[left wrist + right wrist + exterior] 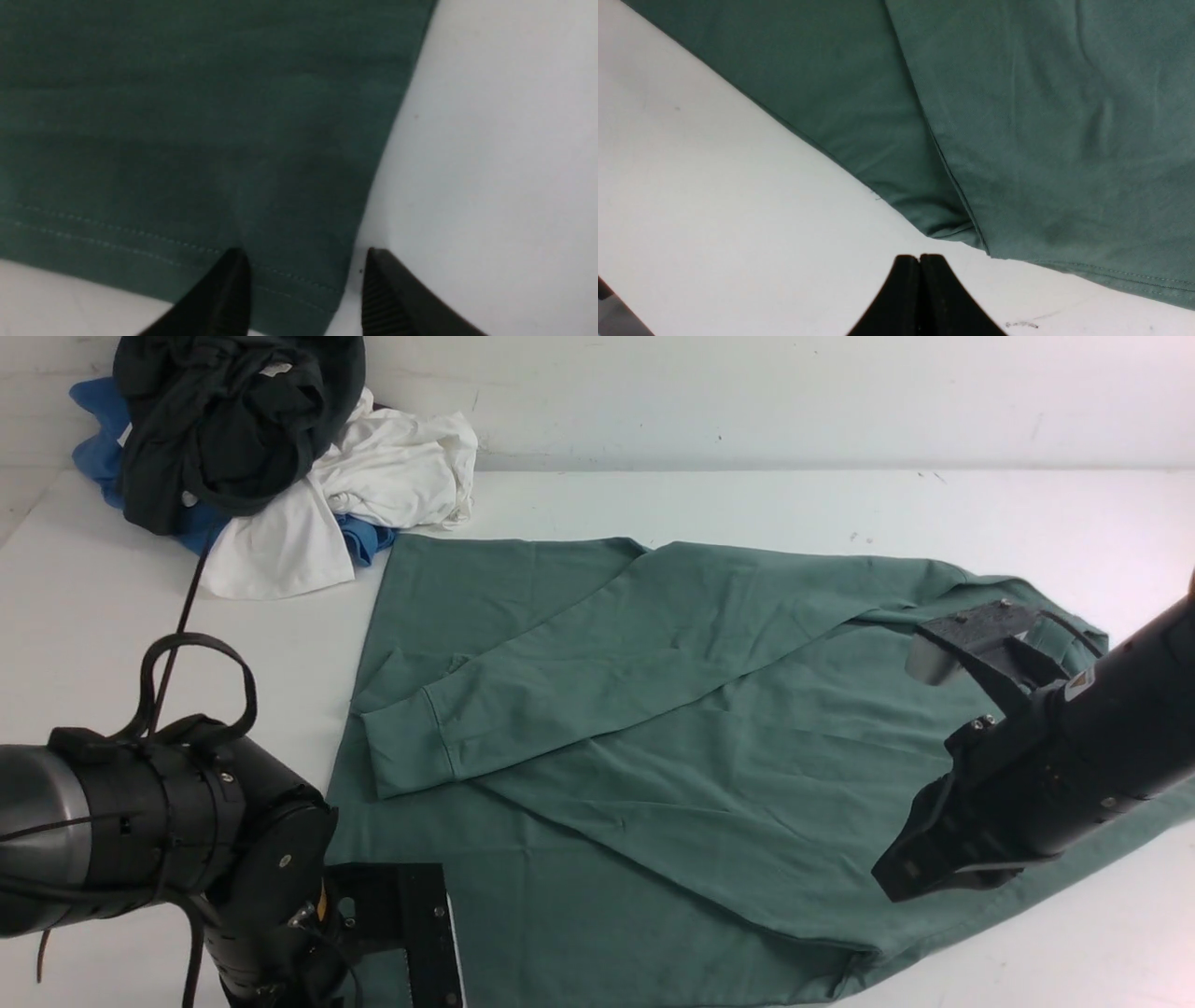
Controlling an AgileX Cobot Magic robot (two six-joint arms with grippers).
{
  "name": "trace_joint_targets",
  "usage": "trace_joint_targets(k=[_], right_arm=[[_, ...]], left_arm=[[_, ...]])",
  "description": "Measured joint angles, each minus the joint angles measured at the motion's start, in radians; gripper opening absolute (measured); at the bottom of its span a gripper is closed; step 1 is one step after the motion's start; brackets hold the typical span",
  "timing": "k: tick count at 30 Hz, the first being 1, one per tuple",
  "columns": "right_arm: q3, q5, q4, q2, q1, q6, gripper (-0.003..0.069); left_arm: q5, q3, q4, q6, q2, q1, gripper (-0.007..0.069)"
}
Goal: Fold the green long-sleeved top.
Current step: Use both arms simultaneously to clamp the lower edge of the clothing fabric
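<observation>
2 grippers of mine are close to the green long-sleeved top (709, 728), which lies spread flat on the white table (747, 495), covering its middle and reaching toward my right side. 1 sleeve (597, 653) is laid slantwise across the body, its ribbed cuff (406, 751) toward my left. My left gripper (303, 266) has its jaws apart at the top's near left corner: 1 finger (229, 289) is over the stitched hem, the other (392, 298) over bare table, and the cloth between them lies flat, unpinched. My right gripper (920, 266) is clenched, fingers pressed together around nothing, over bare table just beside the top's edge. 1 heap of clothes, a dark garment (233, 420) on white (373, 476) and blue (93, 420) ones, sits at the table's far left, just beside the top's far corner.
</observation>
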Motion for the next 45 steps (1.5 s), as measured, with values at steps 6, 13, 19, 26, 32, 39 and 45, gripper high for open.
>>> trace_joint_targets(k=[6, 13, 19, 26, 32, 39, 45], right_arm=[[0.000, -0.001, -0.011, 0.000, 0.000, -0.038, -0.0014], [0.000, -0.030, -0.155, 0.000, 0.000, -0.108, -0.0014], [0.000, -0.058, -0.320, 0.001, 0.000, -0.065, -0.0013], [0.030, -0.062, -0.507, 0.031, 0.000, -0.065, 0.0022], [0.122, -0.120, -0.626, 0.083, 0.000, -0.065, 0.0085], [0.195, -0.269, -0.805, 0.128, 0.000, 0.052, 0.0204], [0.201, -0.343, -0.901, 0.198, 0.000, 0.195, 0.0336]], left_arm=[[-0.026, 0.000, -0.021, 0.007, -0.028, 0.000, 0.0044], [-0.032, -0.003, 0.081, -0.173, -0.202, 0.002, -0.0005], [-0.031, -0.003, 0.141, -0.295, -0.273, 0.055, -0.0005], [-0.044, -0.003, 0.159, -0.358, -0.297, 0.100, -0.0005], [-0.047, -0.003, 0.184, -0.399, -0.299, 0.103, -0.0005], [-0.048, -0.003, 0.192, -0.420, -0.299, 0.103, -0.0005], [-0.049, -0.003, 0.193, -0.420, -0.299, 0.103, -0.0005]])
